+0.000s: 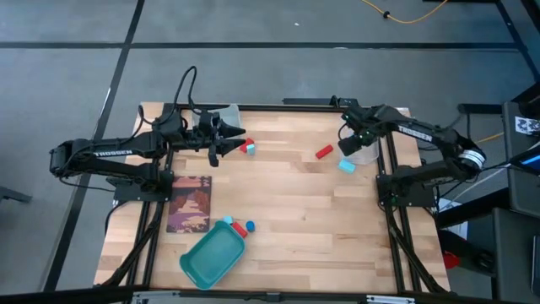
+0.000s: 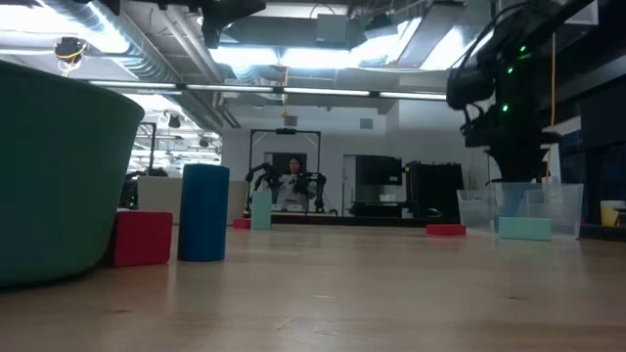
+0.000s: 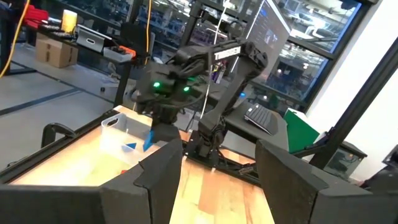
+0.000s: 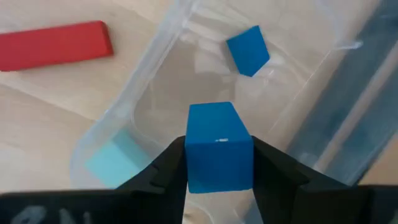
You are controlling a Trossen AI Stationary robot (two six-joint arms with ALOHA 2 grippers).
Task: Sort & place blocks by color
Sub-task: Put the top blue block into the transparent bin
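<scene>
A robotics lab: exposed ceiling ducts [image 2: 147,44], glass walls, another robot rig [image 2: 286,186].

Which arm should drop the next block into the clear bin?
Right. The right gripper already holds a blue block directly over the clear bin, where another blue block lies. The left gripper is empty across the table.

A wooden tabletop [image 1: 295,211] is seen on a grey floor. A teal tray [image 1: 211,257] lies near its front edge, a patterned card [image 1: 190,203] beside the tray, a clear plastic bin [image 1: 364,152] at the far right corner.
</scene>
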